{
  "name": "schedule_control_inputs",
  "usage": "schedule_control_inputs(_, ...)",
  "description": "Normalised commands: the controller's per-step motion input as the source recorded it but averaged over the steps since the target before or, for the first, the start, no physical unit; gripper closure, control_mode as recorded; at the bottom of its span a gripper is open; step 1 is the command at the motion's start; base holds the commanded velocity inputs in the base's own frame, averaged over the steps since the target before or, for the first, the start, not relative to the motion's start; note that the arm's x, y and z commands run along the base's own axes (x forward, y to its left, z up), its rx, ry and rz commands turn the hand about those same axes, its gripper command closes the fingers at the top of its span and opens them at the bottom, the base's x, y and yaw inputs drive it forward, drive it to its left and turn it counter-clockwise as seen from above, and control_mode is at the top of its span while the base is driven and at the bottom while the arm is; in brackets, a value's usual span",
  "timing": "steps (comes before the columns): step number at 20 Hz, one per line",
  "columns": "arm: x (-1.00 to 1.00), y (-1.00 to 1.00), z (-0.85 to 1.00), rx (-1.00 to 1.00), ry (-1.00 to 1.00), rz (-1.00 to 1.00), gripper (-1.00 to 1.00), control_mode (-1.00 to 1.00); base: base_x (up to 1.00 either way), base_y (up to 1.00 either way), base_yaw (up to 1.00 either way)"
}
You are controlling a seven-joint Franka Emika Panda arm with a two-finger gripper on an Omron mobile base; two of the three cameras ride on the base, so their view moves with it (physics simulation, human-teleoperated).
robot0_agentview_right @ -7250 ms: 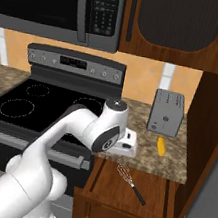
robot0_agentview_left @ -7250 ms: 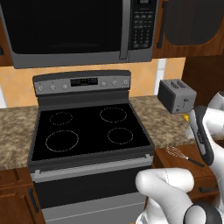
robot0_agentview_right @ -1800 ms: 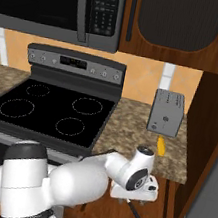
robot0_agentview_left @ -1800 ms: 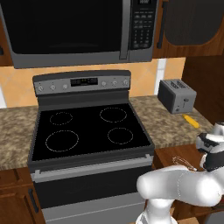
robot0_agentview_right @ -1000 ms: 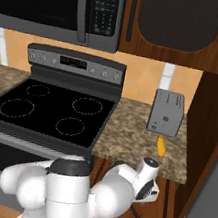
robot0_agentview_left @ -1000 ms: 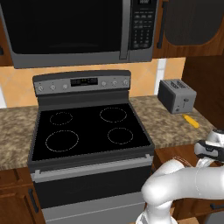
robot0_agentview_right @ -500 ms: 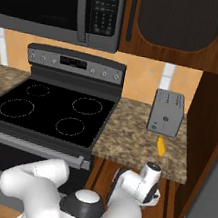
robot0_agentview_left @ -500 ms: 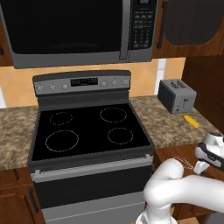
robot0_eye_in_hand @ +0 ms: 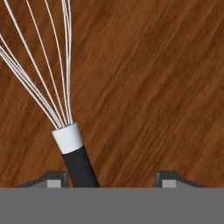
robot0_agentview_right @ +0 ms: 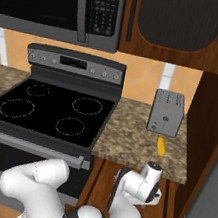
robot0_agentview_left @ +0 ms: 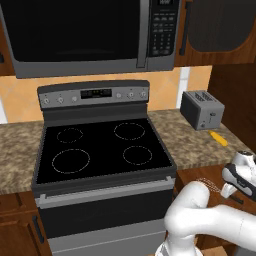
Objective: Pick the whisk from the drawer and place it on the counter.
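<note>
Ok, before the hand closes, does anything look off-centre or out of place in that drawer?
The whisk sits off-centre between the open fingers of the hand: its black handle hugs the left fingertip, with a wide gap to the other. The drawer floor looks otherwise tidy. A yellow object lies on the counter.

Wire-loop whisk (robot0_eye_in_hand: 52, 87), wood-grain drawer (robot0_eye_in_hand: 148, 87)

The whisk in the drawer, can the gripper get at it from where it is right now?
Probably yes. In the hand view the whisk lies on the bare wooden floor of the drawer, its black handle running between the spread fingertips of the gripper, close to the left one. Nothing lies between.
</note>
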Motion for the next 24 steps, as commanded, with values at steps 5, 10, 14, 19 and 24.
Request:
schedule_control_inputs(5,0.00,0.01,-0.03,0.00,0.00,0.00,1.00,-1.00,0.00,0.00,0.00)
schedule_control_inputs(10,-0.27,0.02,-0.05,0.00,0.00,0.00,1.00,-1.00,0.00,0.00,0.00)
schedule_control_inputs(14,-0.51,0.00,0.56,0.00,0.00,0.00,1.00,-1.00,0.00,0.00,0.00)
schedule_control_inputs(19,-0.42,0.31,0.72,-0.02,0.01,-0.08,1.00,-1.00,0.00,0.00,0.00)
schedule_control_inputs(24,-0.46,0.31,0.47,-0.05,0.04,-0.06,1.00,-1.00,0.00,0.00,0.00)
